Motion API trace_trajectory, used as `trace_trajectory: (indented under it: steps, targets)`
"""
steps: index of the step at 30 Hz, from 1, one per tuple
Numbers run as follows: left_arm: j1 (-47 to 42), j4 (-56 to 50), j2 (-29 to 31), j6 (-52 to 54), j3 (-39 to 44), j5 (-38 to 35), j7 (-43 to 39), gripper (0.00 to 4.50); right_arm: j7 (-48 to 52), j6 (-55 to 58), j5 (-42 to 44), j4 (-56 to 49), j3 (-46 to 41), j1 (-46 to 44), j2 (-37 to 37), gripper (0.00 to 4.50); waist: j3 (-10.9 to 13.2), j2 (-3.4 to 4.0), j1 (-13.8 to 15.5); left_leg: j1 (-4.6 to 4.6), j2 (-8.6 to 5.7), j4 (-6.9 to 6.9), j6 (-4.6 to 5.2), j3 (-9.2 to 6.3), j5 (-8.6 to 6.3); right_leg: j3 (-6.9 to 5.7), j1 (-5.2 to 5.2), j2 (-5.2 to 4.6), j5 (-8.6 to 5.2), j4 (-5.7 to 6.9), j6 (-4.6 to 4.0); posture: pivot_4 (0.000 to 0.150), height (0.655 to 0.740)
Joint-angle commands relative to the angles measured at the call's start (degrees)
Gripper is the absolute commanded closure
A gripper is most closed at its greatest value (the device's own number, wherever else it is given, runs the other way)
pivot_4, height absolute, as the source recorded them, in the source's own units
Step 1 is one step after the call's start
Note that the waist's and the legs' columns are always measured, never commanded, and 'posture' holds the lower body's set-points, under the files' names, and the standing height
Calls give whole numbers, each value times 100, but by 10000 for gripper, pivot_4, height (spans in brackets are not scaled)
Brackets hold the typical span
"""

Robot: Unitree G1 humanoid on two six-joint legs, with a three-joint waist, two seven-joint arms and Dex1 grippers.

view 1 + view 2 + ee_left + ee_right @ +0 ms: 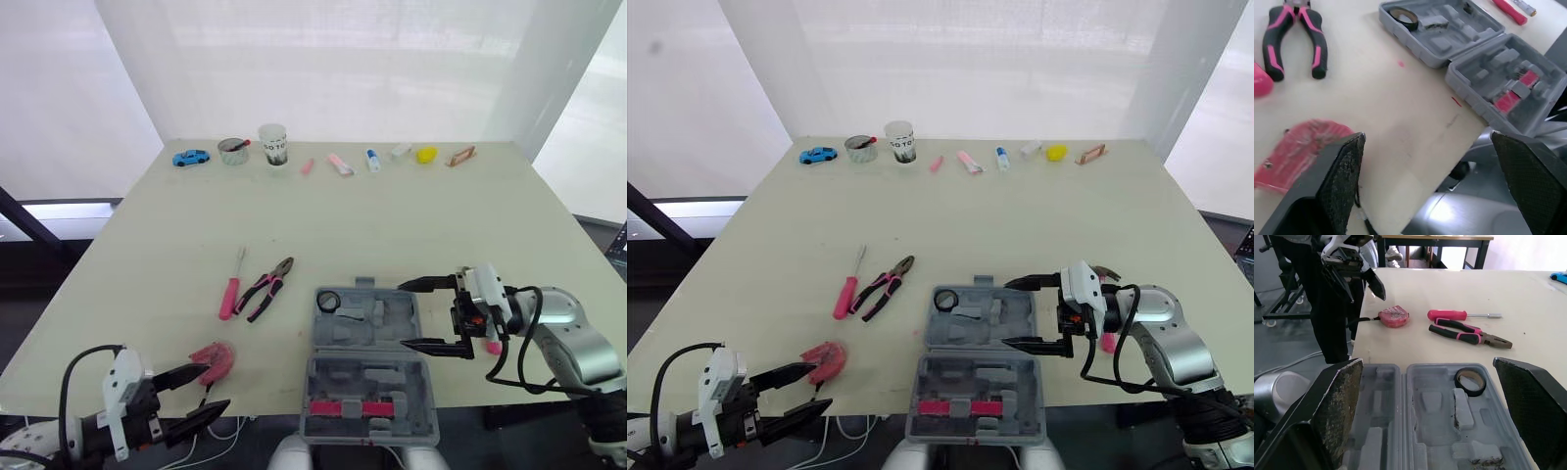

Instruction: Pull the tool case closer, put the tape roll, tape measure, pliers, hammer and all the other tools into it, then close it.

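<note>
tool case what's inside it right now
In the open tool case, the black tape roll sits in a far-half corner; a pink bar lies in the near half, partly covered by grey clips, so I cannot name it. Other slots look empty.

This looks like a robot test lab, not a home. A bare pale table (392,225) stands near another desk, with white screens along its far side. Along its far edge sits a tidy row of unrelated small props, among them a toy car (191,157) and a cup (273,144).
</note>
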Motion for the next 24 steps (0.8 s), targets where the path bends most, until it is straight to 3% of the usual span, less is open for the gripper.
trace_trajectory:
  steps: [1,11,24]
  targets:
    - [-302,474,275,-522,-84,458,-104,576,-44,-183,-6,-60,-14,-108,87,0,0,0,-6,0,1,0,0,0,0,0,1,1,0,0,0,1500,7400]
    - [-1376,1675,526,-1179,-801,1319,-16,576,-156,-248,-23,-96,-37,-83,172,0,4,4,-13,-2,2,-1,0,8,0,3,3,6,1,1,1,1500,7400]
    - [-1909,2485,519,-1423,-1319,1586,14,576,-114,-286,-70,-47,-18,-229,144,0,5,4,-18,0,2,1,0,14,0,0,2,8,1,17,1,1500,7400]
